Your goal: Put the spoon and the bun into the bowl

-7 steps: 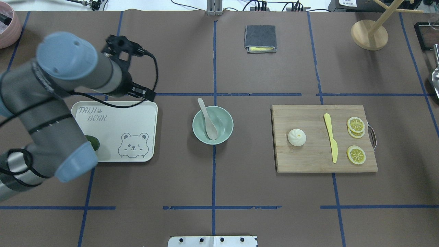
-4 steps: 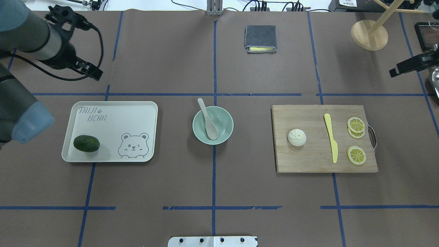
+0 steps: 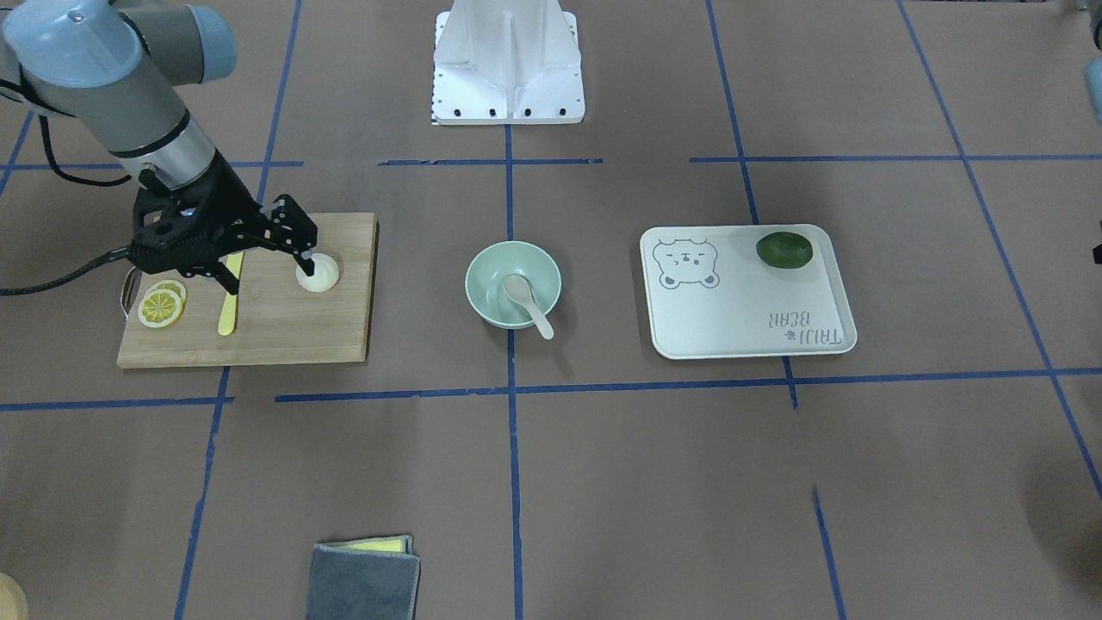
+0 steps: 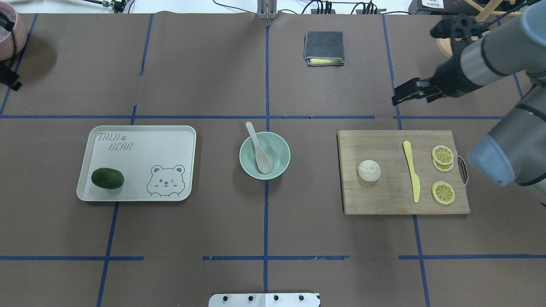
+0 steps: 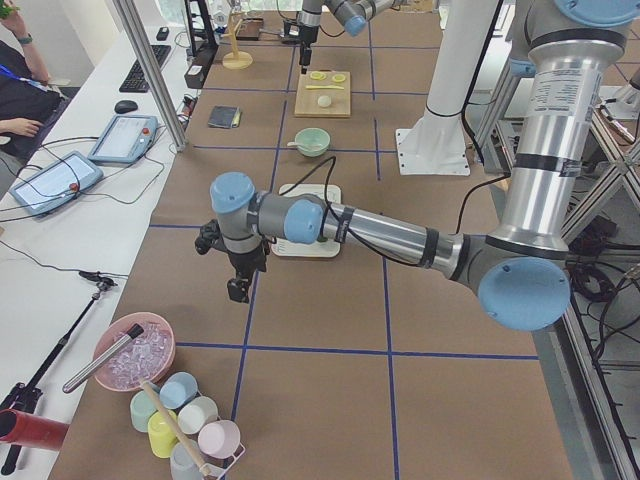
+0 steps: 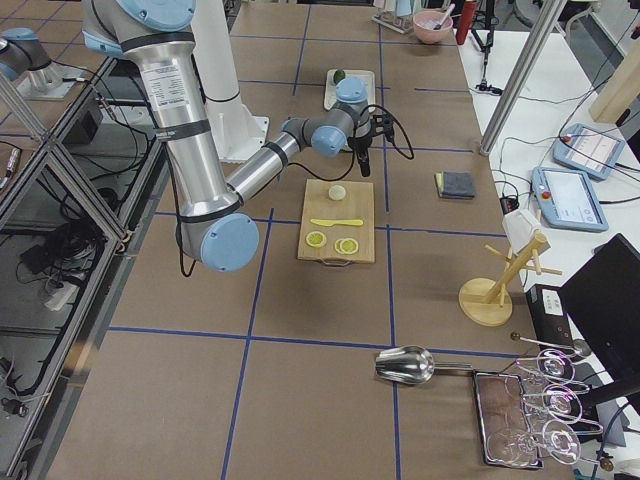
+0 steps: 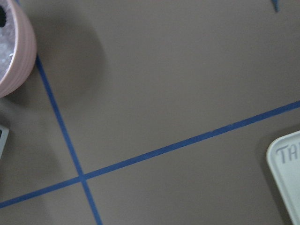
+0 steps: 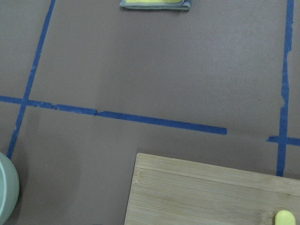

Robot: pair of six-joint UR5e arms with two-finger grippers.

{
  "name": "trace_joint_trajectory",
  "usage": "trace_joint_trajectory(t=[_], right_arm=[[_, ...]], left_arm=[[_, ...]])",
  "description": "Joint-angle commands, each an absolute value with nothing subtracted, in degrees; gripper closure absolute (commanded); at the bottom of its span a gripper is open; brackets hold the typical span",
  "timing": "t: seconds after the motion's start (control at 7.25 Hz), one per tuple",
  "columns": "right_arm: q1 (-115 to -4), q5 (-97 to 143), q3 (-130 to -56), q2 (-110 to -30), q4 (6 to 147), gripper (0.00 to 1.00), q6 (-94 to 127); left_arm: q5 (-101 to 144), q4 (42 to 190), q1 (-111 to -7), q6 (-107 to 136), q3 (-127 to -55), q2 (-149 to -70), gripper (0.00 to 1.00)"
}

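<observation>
The off-white spoon (image 4: 258, 149) lies in the mint-green bowl (image 4: 283, 147) at the table's middle, its handle leaning over the far rim. In the front-facing view the spoon (image 3: 525, 301) shows in the bowl (image 3: 482, 275) too. The white pleated bun (image 4: 369, 170) sits on the wooden cutting board (image 4: 384, 196), at its left part. My right gripper (image 3: 267, 263) is open and empty. It hangs high over the board's far left corner (image 4: 401, 97), apart from the bun (image 3: 320, 275). My left gripper (image 5: 237, 290) is far off at the table's left end; it is open and empty.
A white bear-printed tray (image 4: 140, 149) holds a dark green fruit (image 4: 107, 178). A yellow knife (image 4: 411, 170) and lemon slices (image 4: 442, 155) lie on the board. A folded grey cloth (image 4: 324, 47), a wooden stand (image 4: 460, 42) and a pink bowl (image 4: 8, 34) stand at the back.
My left arm has swung away from the tray and out to the far left. My right arm has come in from the right, over the board's far edge. Spoon and bun have not moved.
</observation>
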State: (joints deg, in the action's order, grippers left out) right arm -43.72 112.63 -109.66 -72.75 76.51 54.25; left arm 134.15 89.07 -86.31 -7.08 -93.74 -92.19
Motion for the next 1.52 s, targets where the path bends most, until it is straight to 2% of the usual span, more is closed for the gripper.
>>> trace_joint_trajectory(t=[0.0, 0.41, 0.55, 0.69, 0.83, 0.97, 1.24, 1.38], right_arm=[[-37.21, 104.37, -109.51, -75.13, 76.03, 0.00, 56.68], [-31.57, 100.12, -108.28, -75.94, 76.20, 0.00, 58.79], [-30.86, 100.02, -108.19, -75.94, 76.38, 0.07, 58.80], [-30.50, 99.50, -108.11, -76.29, 76.55, 0.20, 58.71], [-30.59, 99.49, -108.11, -76.64, 76.55, 0.49, 58.62], [-30.59, 99.58, -108.19, -76.81, 76.55, 0.74, 58.45], [-30.76, 99.58, -108.19, -76.73, 76.46, 0.87, 57.83], [-30.76, 99.49, -108.28, -76.64, 76.46, 1.00, 57.83]], left_arm=[[139.21, 91.93, -89.03, -7.56, -90.18, -87.81, 0.00], [139.22, 91.93, -88.95, -7.47, -89.56, -87.80, 0.00], [139.22, 91.93, -88.95, -7.47, -89.65, -87.37, 0.00], [139.31, 91.93, -88.95, -7.47, -89.65, -87.28, 0.00], [139.31, 91.93, -88.95, -7.56, -89.65, -87.28, 0.00], [139.31, 91.93, -88.95, -7.56, -89.65, -87.19, 0.00], [139.39, 92.02, -88.95, -7.47, -89.82, -87.19, 0.00], [139.31, 92.02, -88.95, -7.47, -90.09, -87.19, 0.00]])
